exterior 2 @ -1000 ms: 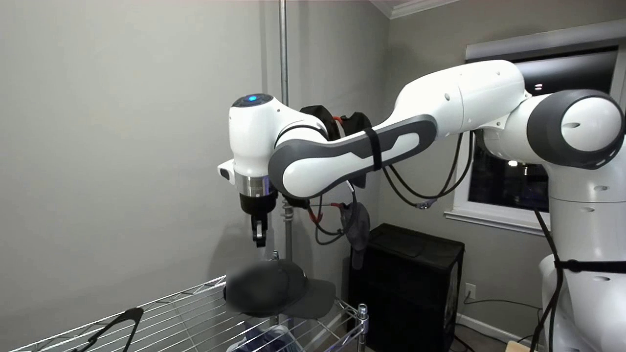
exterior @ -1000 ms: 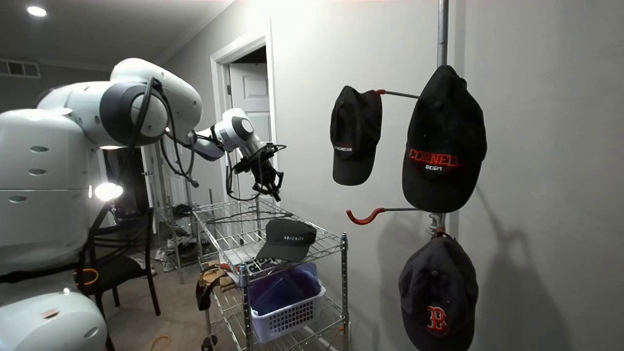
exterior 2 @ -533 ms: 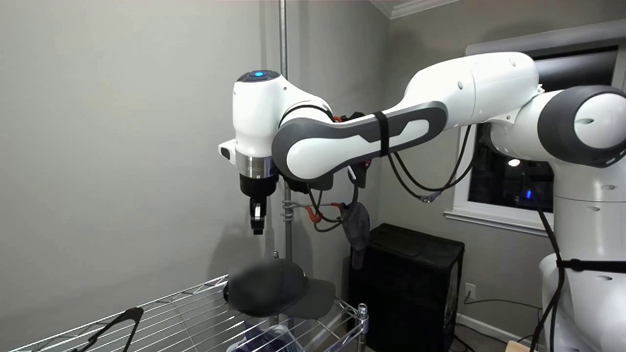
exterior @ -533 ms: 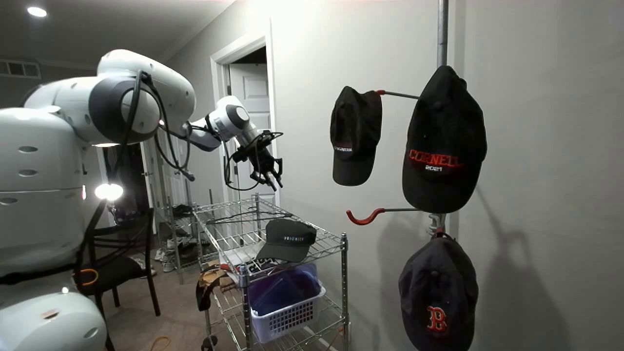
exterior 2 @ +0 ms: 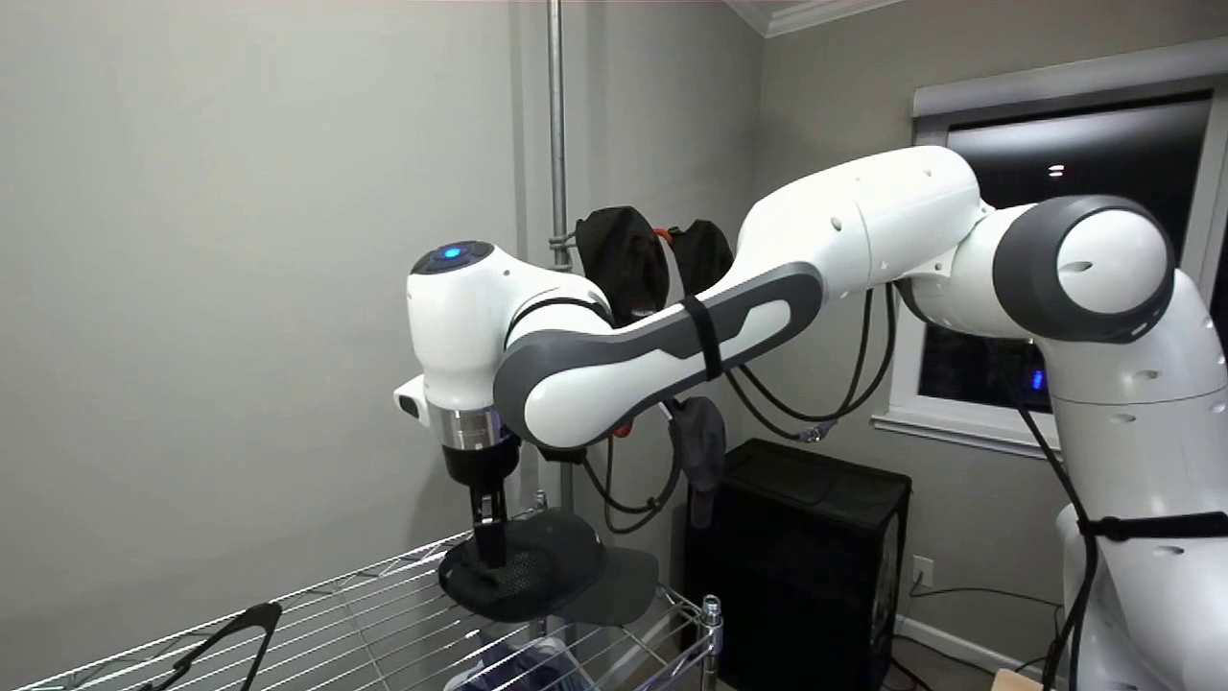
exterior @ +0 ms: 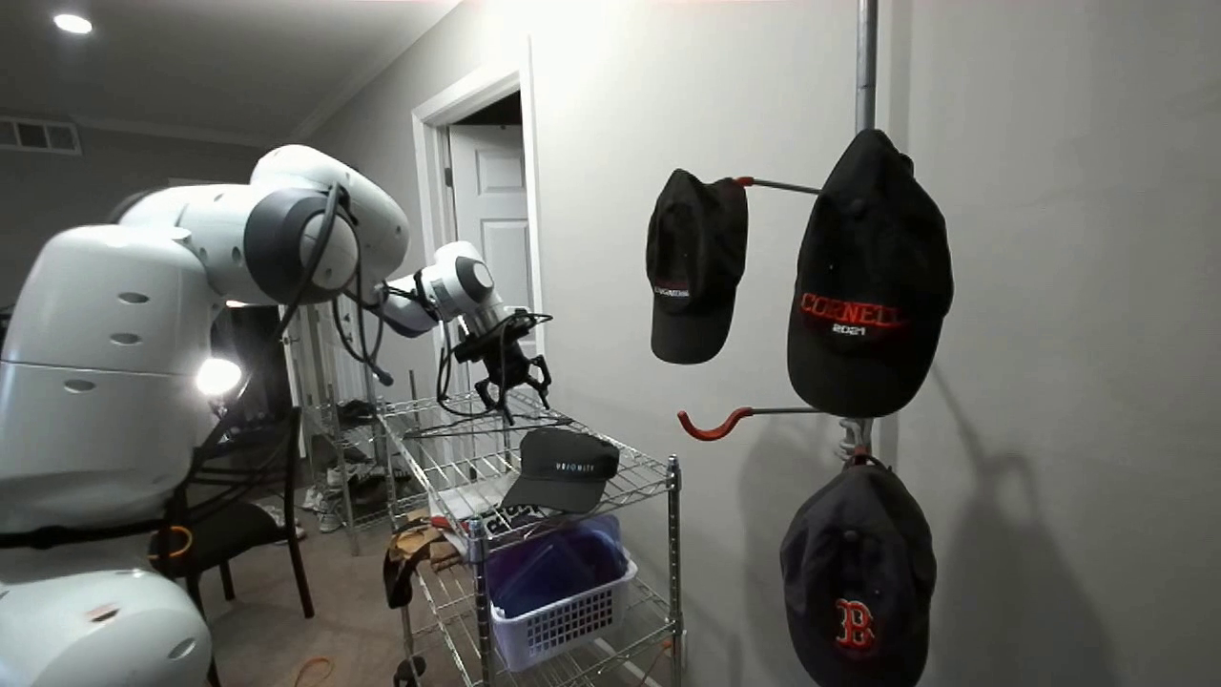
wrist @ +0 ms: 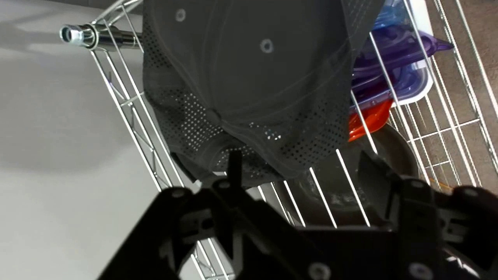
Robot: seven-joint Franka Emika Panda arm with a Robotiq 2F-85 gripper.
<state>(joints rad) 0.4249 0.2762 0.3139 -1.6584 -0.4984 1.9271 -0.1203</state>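
Dropped well lower since the earlier frame, with fingers (wrist: 234, 167) spread far wider: gripper (wrist: 301, 161) now right down at the back of the grey cap (wrist: 272, 74). Standing wide apart, with hold of nothing; cannot tell from these angles whether already brushing the fabric. Nearly through with the approach, by the look of it; not yet gripping, not yet lifting. As for the cap: resting in the same spot, on the top shelf of the wire rack (exterior: 674, 534), crown up, brim pointing away from the fingertips.

And what a mix of surfaces! Smooth, matte front panels with stitched eyelets, little round button on top, finely perforated panels behind, soft arched gap at the rear edge, small pale lettering above the brim. Beneath, thin shiny rods in parallel rows. Lower down, white basket (exterior: 563, 630) of latticed plastic, glossy purple plastic (exterior: 548, 568) inside. Off to the side, 3 more caps hanging, limp and rounded: Cornell cap (exterior: 863, 239) and slim black cap (exterior: 698, 258) up top, navy cap (exterior: 854, 553) below, plus 1 smooth, curled red hook (exterior: 708, 434).
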